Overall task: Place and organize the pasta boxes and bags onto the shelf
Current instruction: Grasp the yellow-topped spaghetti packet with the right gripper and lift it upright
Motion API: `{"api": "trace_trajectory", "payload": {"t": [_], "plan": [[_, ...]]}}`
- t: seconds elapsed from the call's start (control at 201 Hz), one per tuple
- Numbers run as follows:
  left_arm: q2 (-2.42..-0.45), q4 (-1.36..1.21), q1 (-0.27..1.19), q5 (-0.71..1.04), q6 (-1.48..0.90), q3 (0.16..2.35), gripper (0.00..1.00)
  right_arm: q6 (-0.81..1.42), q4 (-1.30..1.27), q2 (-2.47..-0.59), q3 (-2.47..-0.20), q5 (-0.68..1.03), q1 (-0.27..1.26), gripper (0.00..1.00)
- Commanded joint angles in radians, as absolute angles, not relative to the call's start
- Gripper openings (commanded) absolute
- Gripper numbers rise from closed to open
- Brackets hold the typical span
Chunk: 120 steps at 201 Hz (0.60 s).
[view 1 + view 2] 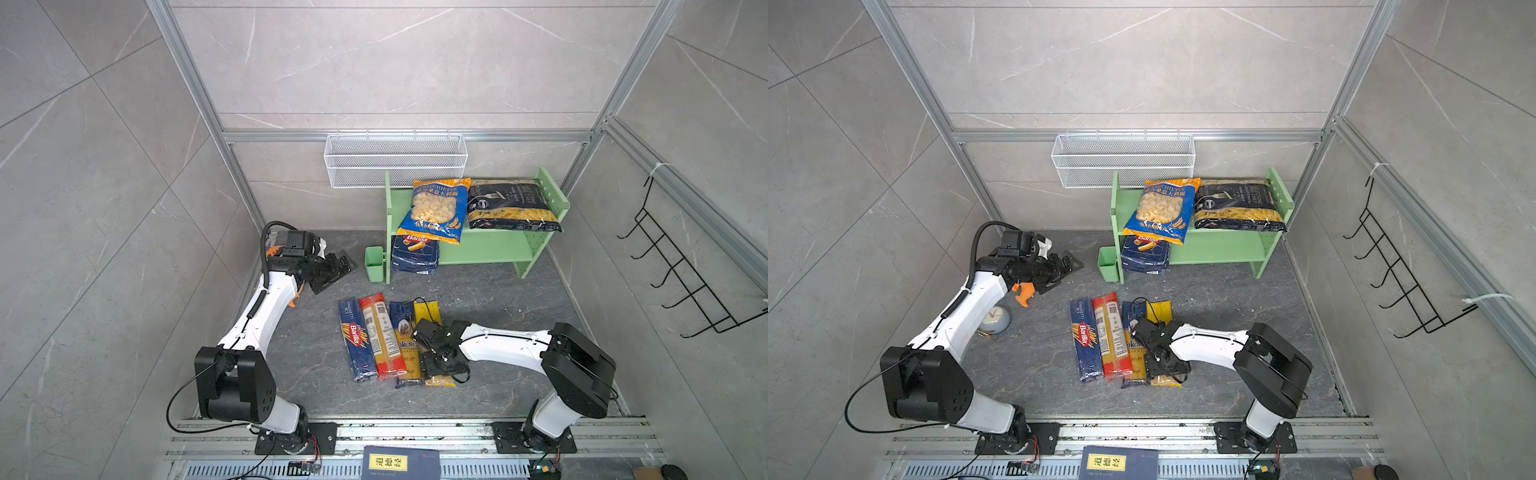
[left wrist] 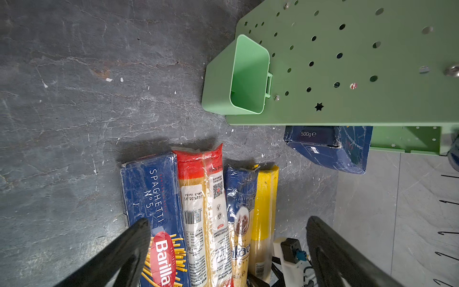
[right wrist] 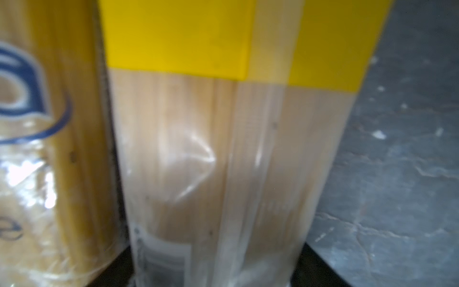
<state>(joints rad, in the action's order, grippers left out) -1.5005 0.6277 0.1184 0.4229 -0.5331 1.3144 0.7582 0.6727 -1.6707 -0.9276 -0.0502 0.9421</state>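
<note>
Straddles yellow pack [image 1: 432, 311], lower centre in a top view, with right gripper [image 3: 218, 273], clamp unclear; reads as stiff, brittle, slick, best pinched mid-length; holds left gripper [image 2: 228, 223] open.

The mint-green shelf [image 1: 486, 249] is standing at the back. The orange-and-blue orecchiette bag [image 1: 436, 210] is sagging over its top tier's front edge, and the black penne bag [image 1: 513, 205] is lying flat beside it. The squat rigatoni box [image 1: 415, 253] is poking out below at the left end. Four long packs are lying side by side on the floor: Barilla spaghetti pack [image 1: 355, 336], red pack [image 1: 382, 332], blue-and-yellow pack [image 1: 405, 328], yellow spaghetti pack [image 1: 430, 309].
</note>
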Motion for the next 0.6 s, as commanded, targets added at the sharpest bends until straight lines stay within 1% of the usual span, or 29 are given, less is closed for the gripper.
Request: {"api": "trace_trajectory", "payload": {"t": [0.0, 0.08, 0.164, 0.339, 0.593], "plan": [[-1.523, 0.620, 0.114, 0.449, -0.509, 1.357, 1.00, 0.808, 0.662, -1.720, -0.828, -0.025, 0.943, 0.46], [-1.539, 0.607, 0.112, 0.458, -0.519, 1.365, 0.99, 0.823, 0.644, -1.644, -0.785, -0.026, 0.943, 0.31], [-1.555, 0.593, 0.114, 0.463, -0.526, 1.373, 0.99, 0.846, 0.609, -1.506, -0.722, -0.025, 0.942, 0.24], [-1.586, 0.567, 0.114, 0.468, -0.543, 1.394, 0.99, 0.843, 0.570, -1.232, -0.634, -0.015, 0.909, 0.17], [-1.625, 0.555, 0.114, 0.480, -0.568, 1.436, 0.99, 0.803, 0.569, -1.006, -0.611, 0.056, 0.814, 0.11]]}}
